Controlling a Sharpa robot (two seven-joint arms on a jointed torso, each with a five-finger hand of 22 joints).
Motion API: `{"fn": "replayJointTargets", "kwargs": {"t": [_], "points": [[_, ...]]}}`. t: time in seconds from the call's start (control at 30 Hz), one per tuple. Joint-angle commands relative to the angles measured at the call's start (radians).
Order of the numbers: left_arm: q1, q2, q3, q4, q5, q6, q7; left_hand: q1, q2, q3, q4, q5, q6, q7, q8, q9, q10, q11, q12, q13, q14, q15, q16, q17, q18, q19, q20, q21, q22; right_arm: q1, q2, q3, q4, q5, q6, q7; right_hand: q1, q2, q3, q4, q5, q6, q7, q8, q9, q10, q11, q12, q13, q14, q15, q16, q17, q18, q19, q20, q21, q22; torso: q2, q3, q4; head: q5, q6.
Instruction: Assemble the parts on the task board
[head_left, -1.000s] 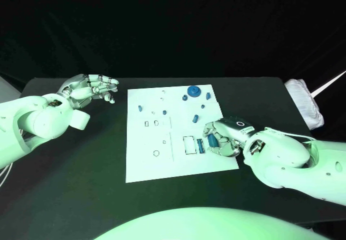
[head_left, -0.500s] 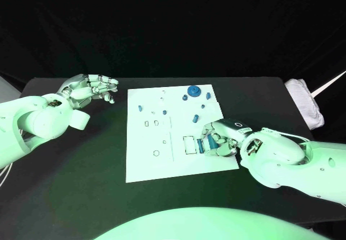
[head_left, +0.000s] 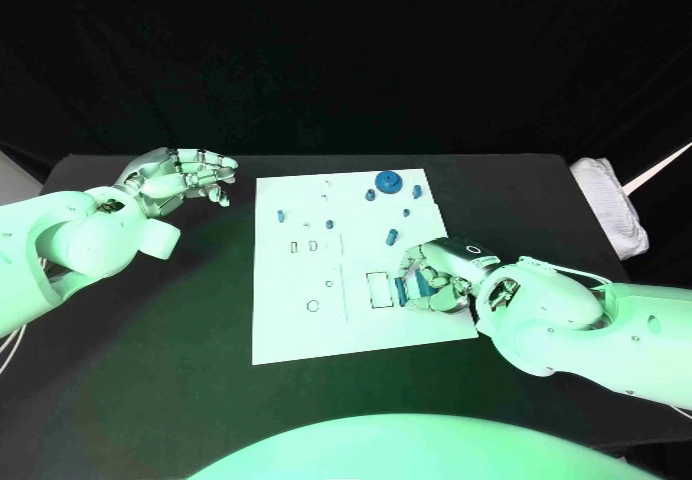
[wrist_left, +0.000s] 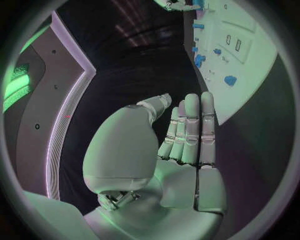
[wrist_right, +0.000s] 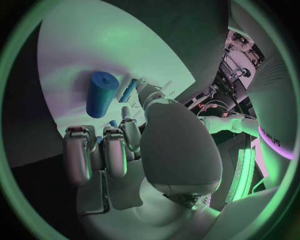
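The white task board (head_left: 296, 320) lies mid-table, and it also shows in the left wrist view (wrist_left: 250, 55). Blue parts stand along its far half: a large round one (head_left: 388, 181), a short cylinder (head_left: 391, 237) (wrist_right: 100, 93) and several small pegs. My right hand (head_left: 444, 272) hovers over the board's right side beside a rectangular slot (head_left: 378, 288). Its fingers (wrist_right: 103, 150) curl above a blue part (head_left: 428, 284), with a slim blue bar (head_left: 404, 291) right by the fingertips. My left hand (head_left: 180, 175) (wrist_left: 184, 135) hovers off the board's far left corner, fingers extended and empty.
A white folded object (head_left: 613, 205) lies at the table's right edge. Black tabletop (head_left: 144, 340) surrounds the board on the left and front. Small recesses (head_left: 313, 305) mark the board's near half.
My right hand has crept a little left across the board toward the rectangular slot, leaving the blue part where it was. The left hand has stayed put.
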Motion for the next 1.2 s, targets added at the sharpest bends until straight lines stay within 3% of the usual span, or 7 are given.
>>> {"fn": "replayJointTargets", "kwargs": {"t": [0.03, 1.2], "points": [[0.000, 0.002, 0.001, 0.002, -0.001, 0.006, 0.010, -0.006, -0.001, -0.002, -0.005, -0.003, -0.005, 0.034, 0.004, -0.001, -0.007, 0.001, 0.004, -0.001, -0.006, 0.000, 0.003, -0.001, 0.014, -0.001, 0.007, -0.004, 0.001, -0.002, 0.005, 0.000, -0.002, -0.002, 0.022, -0.003, 0.008, 0.000, -0.005, 0.000, -0.003, 0.004, -0.001, -0.004, 0.000, 0.005, 0.001, 0.005, -0.002, 0.102, 0.006, 0.006, 0.251, -0.010, 0.089, 0.007, 0.003, 0.247, 0.000, 0.0008, -0.0006, 0.001, 0.000], [0.000, 0.002, 0.001, 0.002, -0.002, 0.007, 0.008, -0.006, -0.001, -0.002, -0.005, -0.003, -0.005, 0.034, 0.004, -0.001, -0.007, 0.001, 0.004, -0.001, -0.006, 0.000, 0.003, -0.001, 0.014, -0.001, 0.007, -0.004, 0.001, -0.007, 0.027, -0.001, -0.025, -0.038, 0.059, -0.007, 0.025, 0.011, -0.009, 0.001, -0.004, 0.023, -0.008, -0.004, 0.005, 0.003, -0.004, 0.005, 0.000, 0.103, 0.003, 0.007, 0.252, -0.009, 0.089, 0.005, 0.002, 0.246, 0.000, 0.0011, -0.0006, 0.001, -0.002]]}}
